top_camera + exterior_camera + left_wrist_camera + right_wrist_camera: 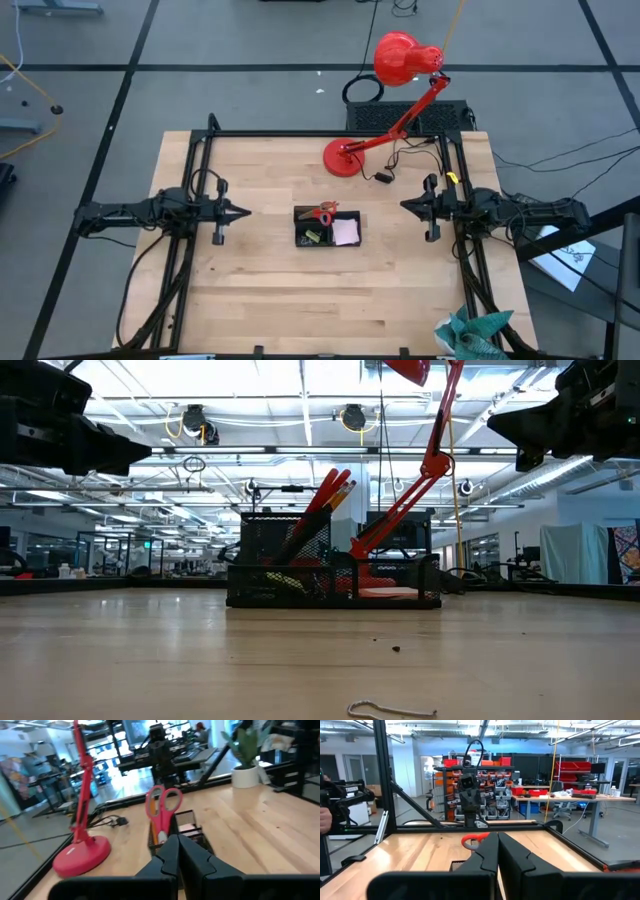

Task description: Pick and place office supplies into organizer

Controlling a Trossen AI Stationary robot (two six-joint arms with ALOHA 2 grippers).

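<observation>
The black mesh organizer stands on the middle of the wooden table. Red-handled scissors stand upright in its tall compartment beside pencils. A pale pink sticky-note pad lies in its right compartment, and a yellow-green bit lies in its near left one. My left gripper hangs shut and level, left of the organizer, pointing at it. On the other side my right gripper hangs shut, pointing at the organizer. Neither touches anything.
A red desk lamp stands on the table's far side, its head reaching past the far edge, with its cable and switch beside it. A bent wire clip lies near the front edge. A green cloth sits at the near right corner.
</observation>
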